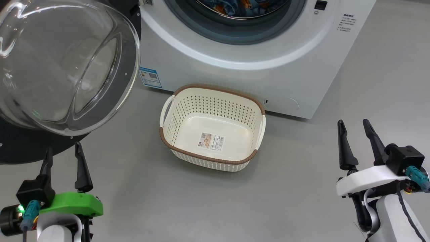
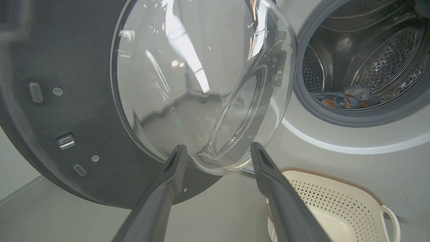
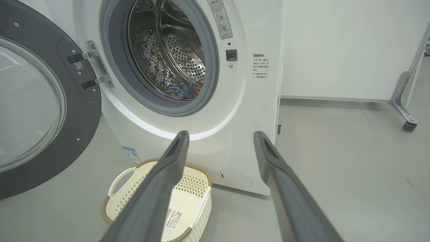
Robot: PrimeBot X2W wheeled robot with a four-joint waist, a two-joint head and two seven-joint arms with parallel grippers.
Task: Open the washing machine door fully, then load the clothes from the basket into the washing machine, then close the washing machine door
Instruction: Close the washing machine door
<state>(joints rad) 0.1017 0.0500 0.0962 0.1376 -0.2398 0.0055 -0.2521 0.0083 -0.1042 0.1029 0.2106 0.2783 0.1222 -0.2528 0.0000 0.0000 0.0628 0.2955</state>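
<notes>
Ahead of the spread, unloaded left fingers [image 1: 81,168] and right fingers [image 1: 344,148] sits the basket [image 1: 215,88], roughly midway between them. Just beyond the left fingertips is the washing machine door [image 2: 67,101] — swung open. Past the right fingertips, the clothes [image 3: 183,91] lie inside the washing machine [image 3: 255,111].

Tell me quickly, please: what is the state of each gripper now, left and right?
Left gripper: open, holding nothing.
Right gripper: open, holding nothing.
</notes>
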